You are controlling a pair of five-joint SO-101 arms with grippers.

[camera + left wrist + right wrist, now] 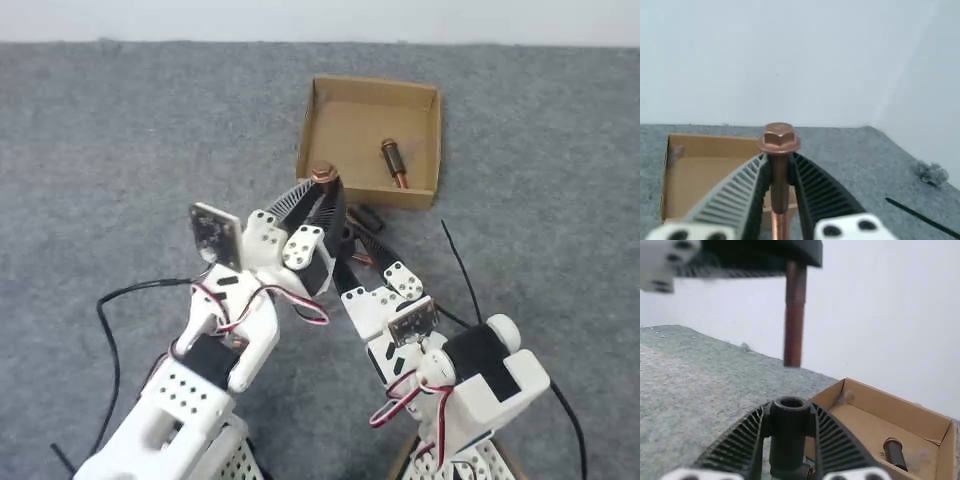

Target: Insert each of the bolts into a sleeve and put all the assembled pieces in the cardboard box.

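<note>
Left gripper [779, 158]: ribbed black fingers clamped on upright copper bolt [779, 141], hex flange head above tips. Right gripper [789, 411]: clamped on black tubular sleeve [788, 436], bore up, below bolt tip, apart; sleeve base hidden. Cardboard box [345, 125] beyond holds one assembled piece [394, 162].

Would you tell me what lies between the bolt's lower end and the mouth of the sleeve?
Nothing lies there: the right wrist view shows a bare gap of air between the tip of the bolt and the open top of the sleeve.
</note>
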